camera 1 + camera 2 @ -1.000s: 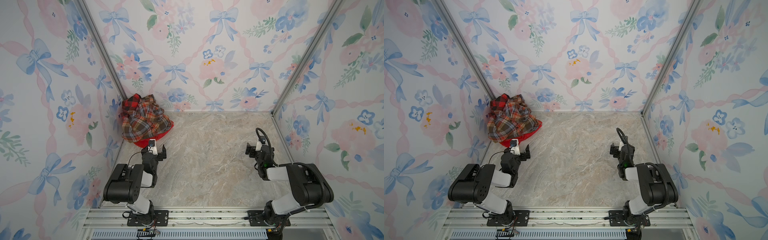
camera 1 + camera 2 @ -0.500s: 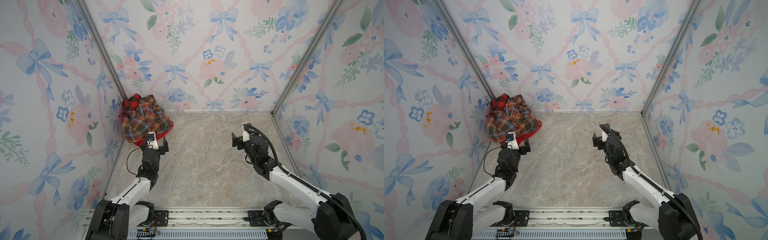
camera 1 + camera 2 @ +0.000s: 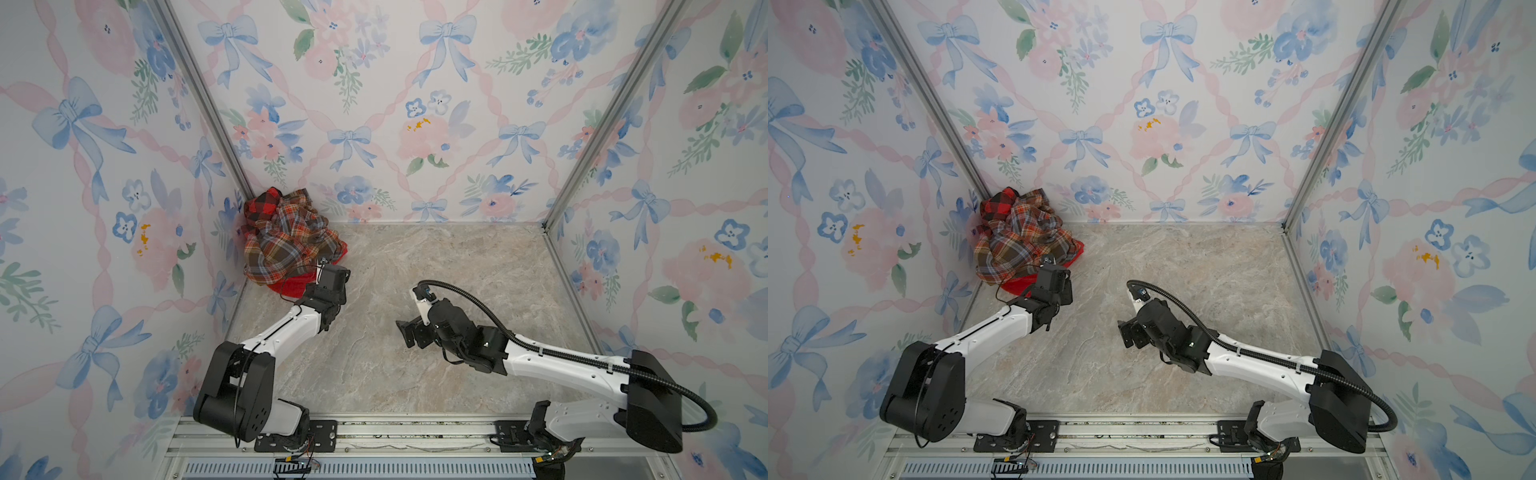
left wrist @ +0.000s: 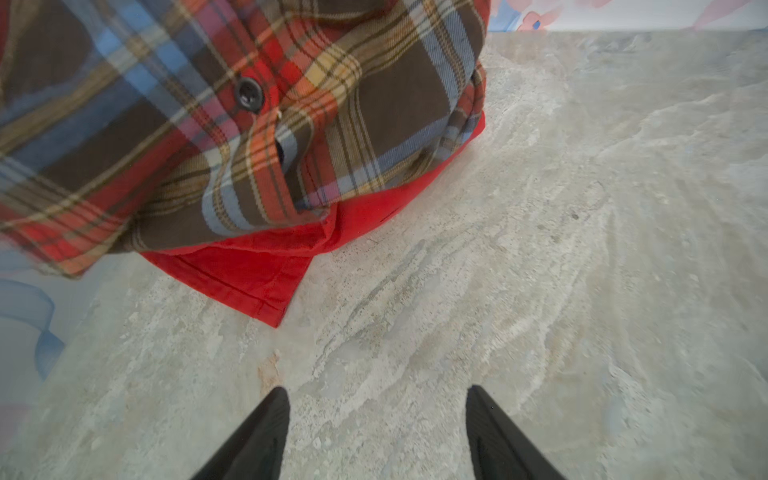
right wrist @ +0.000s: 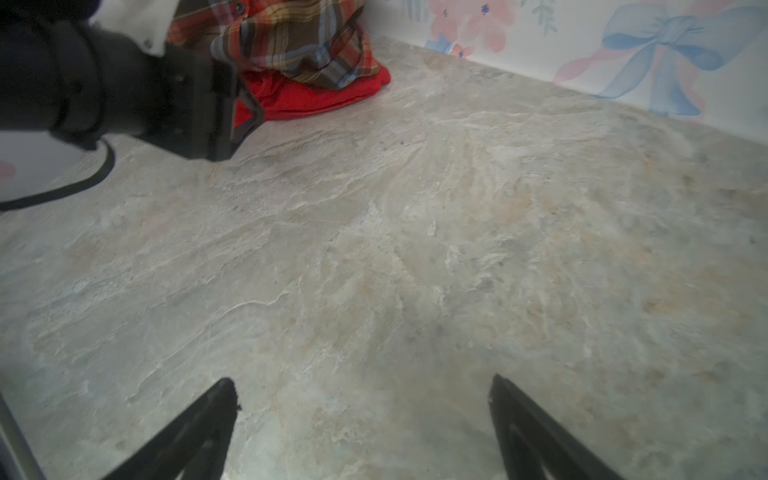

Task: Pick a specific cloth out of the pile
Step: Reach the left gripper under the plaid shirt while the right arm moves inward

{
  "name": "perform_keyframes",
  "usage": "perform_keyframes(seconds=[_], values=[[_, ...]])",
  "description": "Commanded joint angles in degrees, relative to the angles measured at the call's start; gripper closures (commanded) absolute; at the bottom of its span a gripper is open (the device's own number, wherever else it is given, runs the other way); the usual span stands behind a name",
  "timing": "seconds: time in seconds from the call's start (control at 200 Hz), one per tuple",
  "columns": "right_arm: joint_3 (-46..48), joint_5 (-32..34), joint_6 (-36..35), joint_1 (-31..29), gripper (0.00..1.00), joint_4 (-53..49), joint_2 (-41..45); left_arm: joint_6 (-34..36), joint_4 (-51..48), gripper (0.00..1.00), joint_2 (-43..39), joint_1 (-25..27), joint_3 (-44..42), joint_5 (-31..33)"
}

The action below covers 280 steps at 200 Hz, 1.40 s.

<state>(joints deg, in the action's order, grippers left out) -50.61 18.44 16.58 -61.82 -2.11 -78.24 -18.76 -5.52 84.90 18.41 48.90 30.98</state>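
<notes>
**Step in hand:** approach to the grasp. Nothing has been picked up yet, and the cloth (image 4: pixel 249 266) lies at the bottom of the pile (image 3: pixel 286 237).

**Left gripper (image 4: pixel 376 390):** the jaws stand apart at a moderate gap. Only bare table (image 4: pixel 540 249) shows between the fingertips (image 4: pixel 282 395), which hold nothing and touch no fabric. The claw sits low over the surface.

**Location of the target:** a hemmed corner of the plain red cloth pokes out ahead of this claw, a short way beyond the fingertips and slightly toward one finger's side. The plaid shirt (image 4: pixel 208 124) lies directly on top of it, further ahead. The red-and-black checked cloth (image 3: pixel 259 205) is beyond both, at the far side of the heap.

**Right gripper (image 5: pixel 362 378):** the jaws are spread wide and empty over open table. The pile is well apart from it, ahead and off to one side.

**Next move, as judged:** the left claw should advance to the exposed corner and close on the red layer alone, keeping under the shirt's edge. It should then draw back toward clear table. The shirt may drag along with the cloth, and the right claw is free to restrain it.
</notes>
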Motion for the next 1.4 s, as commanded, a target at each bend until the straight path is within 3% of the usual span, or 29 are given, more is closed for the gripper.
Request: perform_keyframes(seconds=[0.0, 0.285, 0.54, 0.725, 0.95, 1.395], values=[[-4.3, 1.5, 1.0, -3.0, 0.03, 0.0, -1.2, 5.1, -5.3, 0.35, 7.6, 0.5, 6.5, 10.2], [-2.8, 2.6, 2.3, -3.4, 0.03, 0.0, 0.3, 12.0, -7.0, 0.49, 21.8, 1.2, 13.8, 21.1], [-3.0, 3.1, 2.6, -3.4, 0.03, -1.7, 1.2, 17.5, -6.2, 0.54, 28.3, 1.4, 18.3, 25.5], [-2.4, 3.5, 2.8, -3.3, 0.03, -2.4, 1.9, 22.6, -5.3, 0.55, 32.3, 1.7, 21.6, 32.0], [-2.1, 3.9, 2.8, -3.4, 0.03, -3.4, 2.1, 27.4, -0.6, 0.54, 32.1, 1.5, 21.2, 31.5], [-3.3, 3.9, 3.7, -3.4, 0.03, -4.3, 0.4, 27.3, -0.2, 0.57, 32.7, -0.5, 22.1, 29.7]])
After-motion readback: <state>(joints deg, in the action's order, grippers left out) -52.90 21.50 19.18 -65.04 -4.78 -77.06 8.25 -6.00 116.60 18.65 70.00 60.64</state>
